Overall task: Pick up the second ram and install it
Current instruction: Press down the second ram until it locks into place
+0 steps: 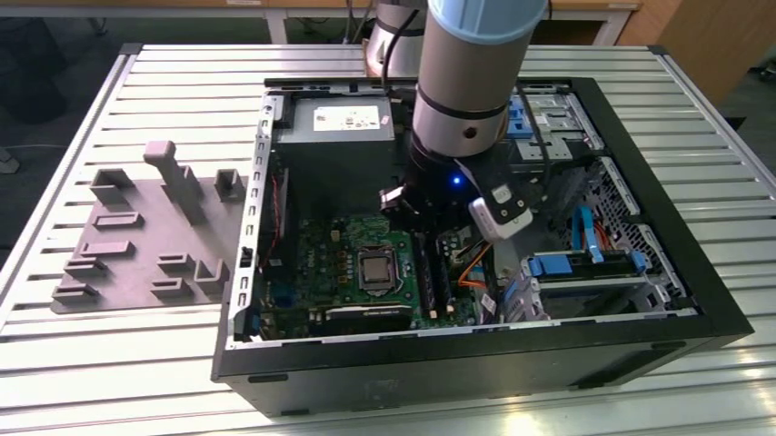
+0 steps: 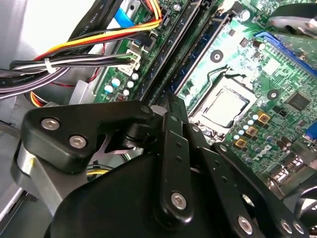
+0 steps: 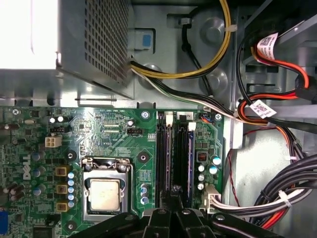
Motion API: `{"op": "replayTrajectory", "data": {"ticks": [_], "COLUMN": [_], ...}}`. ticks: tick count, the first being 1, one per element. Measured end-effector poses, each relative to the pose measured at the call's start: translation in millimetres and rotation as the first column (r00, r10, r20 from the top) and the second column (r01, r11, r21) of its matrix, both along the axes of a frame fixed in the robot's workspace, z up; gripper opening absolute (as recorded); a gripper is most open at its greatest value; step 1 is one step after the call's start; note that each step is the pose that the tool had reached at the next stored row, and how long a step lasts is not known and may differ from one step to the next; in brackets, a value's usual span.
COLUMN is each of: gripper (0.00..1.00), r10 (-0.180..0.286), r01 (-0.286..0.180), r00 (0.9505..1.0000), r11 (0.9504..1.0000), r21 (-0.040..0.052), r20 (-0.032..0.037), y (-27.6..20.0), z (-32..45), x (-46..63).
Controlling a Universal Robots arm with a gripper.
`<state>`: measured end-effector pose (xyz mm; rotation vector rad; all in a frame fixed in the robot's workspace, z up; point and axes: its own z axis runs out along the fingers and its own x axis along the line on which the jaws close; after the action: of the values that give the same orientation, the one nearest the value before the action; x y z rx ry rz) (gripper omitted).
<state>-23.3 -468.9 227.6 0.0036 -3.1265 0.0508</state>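
Seen from my remote station: an open black computer case (image 1: pixel 679 313) lies on its side on the ribbed metal tabletop (image 1: pixel 182 64), and the arm reaches down into it. Inside sit a green motherboard (image 3: pixel 114 134) with a square, silver-capped processor socket (image 3: pixel 105 193), a perforated grey metal power supply box (image 3: pixel 99 44), blue-tabbed drive bays (image 1: pixel 570 268) and bundles of yellow, red, black and white cables (image 3: pixel 198 69). To the exterior view's left of the case, a grey moulded holder (image 1: pixel 134 245) with raised blocks rests on the slats.

The pincer (image 3: pixel 172 218), matte black with bolted link arms, hangs directly over the bank of long black memory slots (image 3: pixel 185 148) beside the socket; in the second wrist view its linkage (image 2: pixel 171 148) points down the line of those slots. The pincer is pressed together and pinching nothing.

The second ram (image 3: pixel 173 168) reads as a slim dark strip running along the slots just below the pincer, edge-on to the first wrist view. In the exterior view it shows as a long dark line (image 1: pixel 427 268) between the socket and the orange cables. I cannot tell whether it is pressed home or only resting there, nor whether the pincer touches it
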Motion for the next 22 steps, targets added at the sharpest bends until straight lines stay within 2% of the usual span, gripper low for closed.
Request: {"op": "replayTrajectory", "data": {"ticks": [14, 16, 18, 22], "gripper": [0.11, 0.11, 0.11, 0.11], "r10": [0.000, 0.000, 0.000, 0.000], "r01": [0.000, 0.000, 0.000, 0.000], "r00": [1.0000, 1.0000, 1.0000, 1.0000], "r11": [1.0000, 1.0000, 1.0000, 1.0000], "r21": [-0.0020, -0.0022, 0.0013, 0.0003], "r20": [0.0001, 0.0000, 0.0014, 0.0009], "y": [0.0, 0.1, 0.3, 0.1], "z": [-13.7, -13.1, -10.9, -1.4], "x": [-0.1, -0.1, 0.0, -0.1]}}
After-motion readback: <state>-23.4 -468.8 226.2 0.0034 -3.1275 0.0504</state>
